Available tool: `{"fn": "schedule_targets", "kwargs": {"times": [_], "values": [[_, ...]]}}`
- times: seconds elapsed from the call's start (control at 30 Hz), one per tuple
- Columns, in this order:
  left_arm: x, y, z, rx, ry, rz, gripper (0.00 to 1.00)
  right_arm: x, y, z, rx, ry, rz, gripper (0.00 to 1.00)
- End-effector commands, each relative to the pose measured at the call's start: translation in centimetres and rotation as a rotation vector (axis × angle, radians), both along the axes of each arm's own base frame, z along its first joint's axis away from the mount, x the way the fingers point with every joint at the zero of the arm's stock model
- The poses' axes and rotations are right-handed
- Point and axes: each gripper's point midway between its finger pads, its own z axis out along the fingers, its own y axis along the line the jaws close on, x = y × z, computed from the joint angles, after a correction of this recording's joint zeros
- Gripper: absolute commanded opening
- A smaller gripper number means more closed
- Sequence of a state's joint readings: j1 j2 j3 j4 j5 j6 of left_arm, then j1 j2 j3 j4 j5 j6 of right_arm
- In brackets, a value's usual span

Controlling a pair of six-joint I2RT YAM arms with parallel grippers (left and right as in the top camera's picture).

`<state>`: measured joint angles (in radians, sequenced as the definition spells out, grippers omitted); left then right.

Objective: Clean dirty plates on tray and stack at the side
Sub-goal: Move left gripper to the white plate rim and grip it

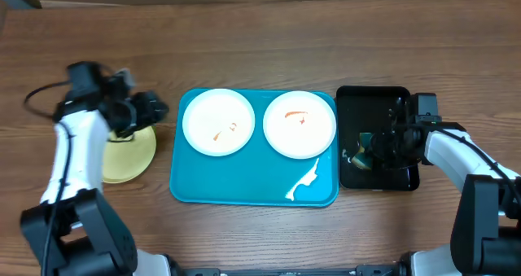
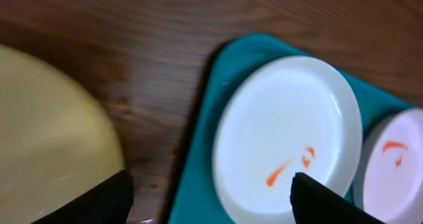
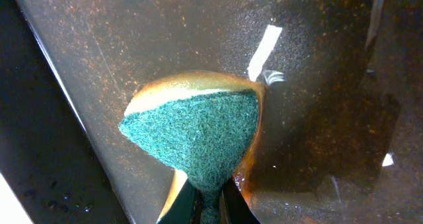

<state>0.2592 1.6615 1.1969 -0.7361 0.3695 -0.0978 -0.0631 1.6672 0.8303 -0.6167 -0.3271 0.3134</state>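
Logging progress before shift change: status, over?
Left claw open by yellow plate, off tray. Right claw shut on sponge over black tray. Two white plates on tray, both smeared. Nothing blocks them.

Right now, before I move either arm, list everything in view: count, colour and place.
table: one, brown wood, under everything
tray: one, turquoise, centre of the table
white plates: two, white with orange-red smears, side by side on the tray
yellow plate: one, pale yellow, on the table left of the tray, partly hidden by the left arm
black tray: one, black, wet-looking, right of the tray
sponge: one, green with a yellow backing, at the black tray
left hand: open, empty, above the tray's left edge beside the yellow plate
right hand: shut on the sponge
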Motion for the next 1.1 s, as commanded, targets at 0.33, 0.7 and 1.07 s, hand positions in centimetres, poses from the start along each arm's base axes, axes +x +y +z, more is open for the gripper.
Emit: {"fn": "schedule_targets", "kwargs": {"times": [0.33,0.7,1.07], "values": [[3.4,-5.5,1.3,0.262,-0.154,-0.271,0.83,-2.5,-0.3,-2.1,-0.032,0.108,0.008,0.04],[5.2,-6.3,-1.3,0.265,-0.159,-0.300,0.81,-2.9,-0.3,-2.1,-0.032,0.124,0.009,0.04],[5.1,-6.5,-7.0,0.235,-0.046,-0.317,0.77,-3.0,-0.3,-2.1,-0.032,0.126,0.008,0.04]]}}
